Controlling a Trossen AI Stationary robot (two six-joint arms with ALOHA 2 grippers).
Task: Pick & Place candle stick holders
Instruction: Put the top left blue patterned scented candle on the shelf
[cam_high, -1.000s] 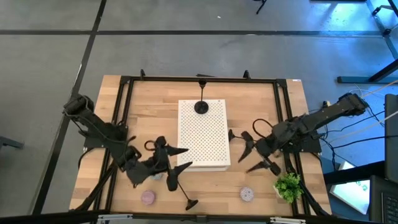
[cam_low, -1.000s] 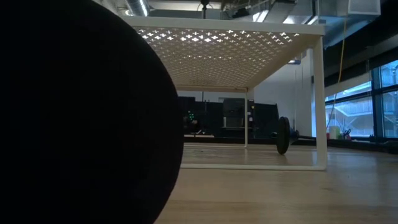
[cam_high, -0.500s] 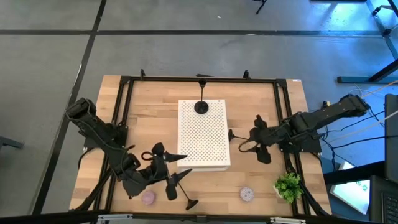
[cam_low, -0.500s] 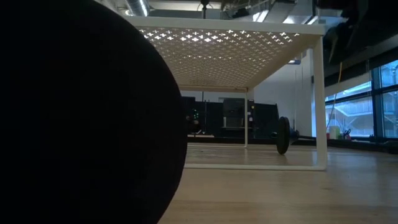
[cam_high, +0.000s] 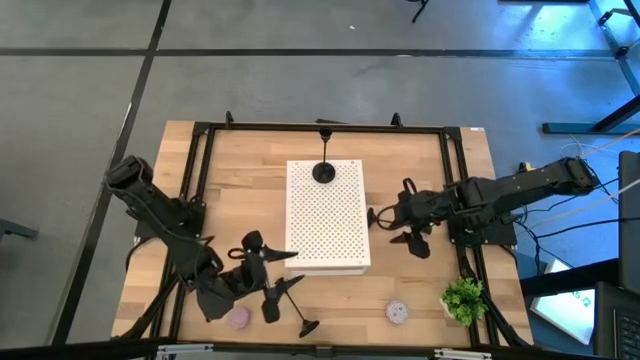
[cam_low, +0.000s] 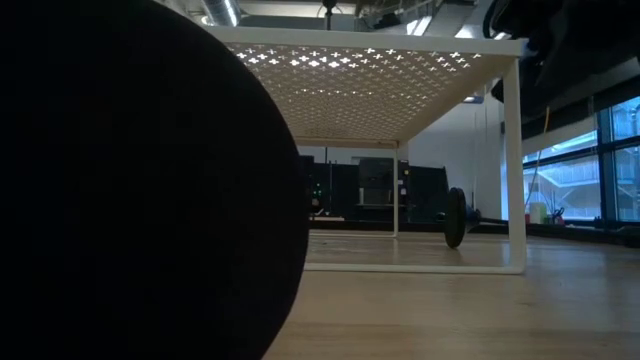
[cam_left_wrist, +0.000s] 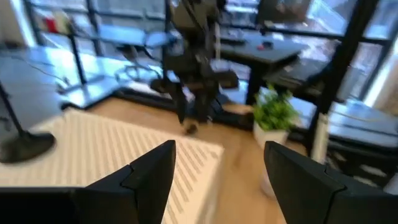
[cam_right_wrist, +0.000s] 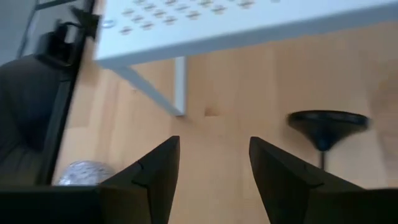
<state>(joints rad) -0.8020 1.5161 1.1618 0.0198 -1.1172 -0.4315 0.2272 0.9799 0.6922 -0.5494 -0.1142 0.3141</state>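
Black candle holder (cam_high: 323, 171) on far end of white board (cam_high: 328, 245), another (cam_high: 300, 318) near left fingers (cam_high: 279, 272), open, empty, right fingers (cam_high: 405, 232) open beside board, pink puck (cam_high: 238, 318) on desk (cam_high: 255, 170).

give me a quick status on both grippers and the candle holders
Left gripper open, empty, at white board's near-left corner. Right gripper open, empty, at the board's right edge. One black holder upright on the board, another at the front edge. Nothing blocking.

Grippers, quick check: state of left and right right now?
Left gripper: jaws open, holding nothing, at the white board front-left corner.
Right gripper: jaws open, empty, beside the board's right edge.
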